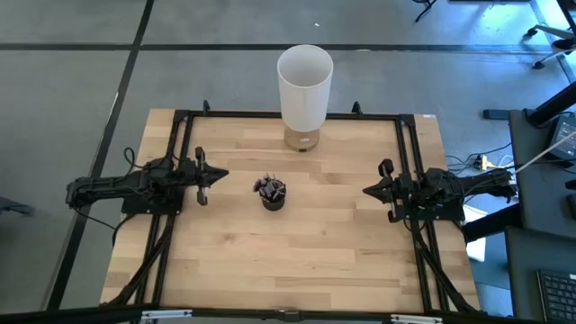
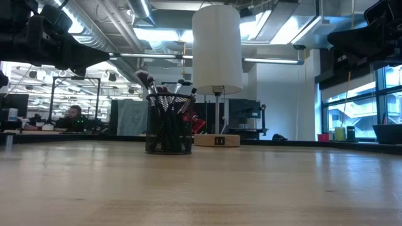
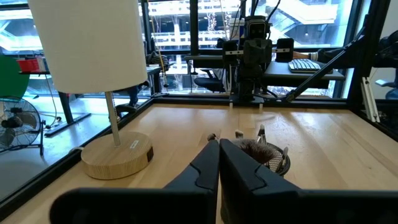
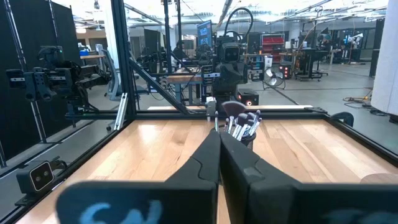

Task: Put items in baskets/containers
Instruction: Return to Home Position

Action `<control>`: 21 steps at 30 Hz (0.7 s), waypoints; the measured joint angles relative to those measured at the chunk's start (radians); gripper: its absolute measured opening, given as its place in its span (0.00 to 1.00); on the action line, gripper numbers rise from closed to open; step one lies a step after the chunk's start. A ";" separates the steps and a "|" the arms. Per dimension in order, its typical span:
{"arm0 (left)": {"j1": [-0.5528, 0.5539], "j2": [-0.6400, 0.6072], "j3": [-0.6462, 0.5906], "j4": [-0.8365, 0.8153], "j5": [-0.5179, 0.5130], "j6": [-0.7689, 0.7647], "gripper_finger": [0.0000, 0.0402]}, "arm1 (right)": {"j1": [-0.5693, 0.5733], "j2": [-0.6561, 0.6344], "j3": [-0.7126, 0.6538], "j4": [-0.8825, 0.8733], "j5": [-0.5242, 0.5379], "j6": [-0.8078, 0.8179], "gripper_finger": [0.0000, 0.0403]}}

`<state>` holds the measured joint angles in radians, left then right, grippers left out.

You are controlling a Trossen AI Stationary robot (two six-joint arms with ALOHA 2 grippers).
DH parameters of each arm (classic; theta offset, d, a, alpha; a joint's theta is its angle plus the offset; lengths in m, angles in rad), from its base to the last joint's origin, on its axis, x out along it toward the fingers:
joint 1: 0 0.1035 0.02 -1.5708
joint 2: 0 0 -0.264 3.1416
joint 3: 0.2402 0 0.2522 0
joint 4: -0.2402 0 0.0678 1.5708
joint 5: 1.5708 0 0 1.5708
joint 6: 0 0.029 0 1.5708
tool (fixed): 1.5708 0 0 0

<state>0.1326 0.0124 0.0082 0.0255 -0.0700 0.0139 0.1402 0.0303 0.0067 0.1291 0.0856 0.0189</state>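
Observation:
A small dark mesh cup (image 1: 273, 196) (image 2: 168, 132) stands upright on the wooden table, a little left of its middle. Several makeup brushes (image 2: 164, 94) (image 4: 239, 121) stand in it, bristle tips up, leaning on its rim. My left gripper (image 1: 222, 175) (image 3: 219, 155) hangs shut at the table's left side, level, pointing at the cup from a hand's breadth away. My right gripper (image 1: 367, 190) (image 4: 219, 146) hangs shut at the right side, farther from the cup. Neither holds anything.
A lamp with a tall white cylinder shade (image 1: 304, 85) on a round wooden base (image 3: 118, 155) stands at the table's far middle, behind the cup. A black frame (image 1: 270, 114) runs along the table's edges. Bare wood lies in front of the cup.

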 joint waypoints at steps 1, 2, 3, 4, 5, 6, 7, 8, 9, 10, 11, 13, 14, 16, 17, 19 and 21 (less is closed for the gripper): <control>0.000 0.000 0.000 0.000 0.000 0.000 0.02 | 0.000 0.000 0.000 0.000 0.000 0.000 0.03; 0.000 0.000 0.000 0.000 0.000 0.000 0.02 | 0.000 0.000 0.000 0.000 0.000 0.001 0.03; 0.000 0.000 0.000 0.000 0.000 0.000 0.03 | 0.000 0.000 0.000 0.000 0.000 0.001 0.03; 0.000 0.000 0.000 0.000 0.000 0.000 0.03 | 0.000 0.000 0.000 0.000 0.000 0.001 0.03; 0.000 0.000 0.000 0.000 0.000 0.000 0.03 | 0.000 0.000 0.000 0.000 0.000 0.000 0.03; 0.000 0.000 0.000 0.000 0.000 0.000 0.03 | 0.000 0.000 0.000 0.000 0.000 0.000 0.03; 0.000 0.000 0.000 0.000 0.000 0.000 0.03 | 0.000 0.000 0.000 0.000 0.000 0.001 0.03; 0.000 0.000 0.000 0.000 0.000 0.000 0.03 | 0.000 0.000 0.000 0.000 0.000 0.001 0.03; 0.000 0.000 0.000 0.000 0.000 0.000 0.03 | 0.000 0.000 0.000 0.000 0.000 0.001 0.03; 0.000 0.000 0.000 0.000 0.000 0.000 0.03 | 0.000 0.000 0.000 0.000 0.000 0.001 0.03; 0.000 0.000 0.000 0.000 0.000 0.000 0.02 | 0.000 0.000 0.000 0.000 0.000 0.000 0.03; 0.000 0.000 0.000 0.000 0.000 0.000 0.02 | 0.000 0.000 0.000 0.000 0.000 0.001 0.03; 0.000 0.000 0.000 0.000 0.000 0.000 0.02 | 0.000 0.000 0.000 0.000 0.000 0.001 0.03; 0.000 0.000 0.000 0.000 0.000 0.000 0.02 | 0.000 0.000 0.000 0.000 0.000 0.001 0.03; 0.000 0.000 0.000 0.000 0.000 0.000 0.02 | 0.000 0.000 0.000 0.000 0.000 0.000 0.03; 0.000 0.000 0.000 0.000 0.000 0.000 0.03 | 0.000 0.000 0.000 0.000 0.000 0.001 0.03; 0.000 0.000 0.000 0.000 0.000 0.000 0.03 | 0.000 0.000 0.000 0.000 0.000 0.001 0.03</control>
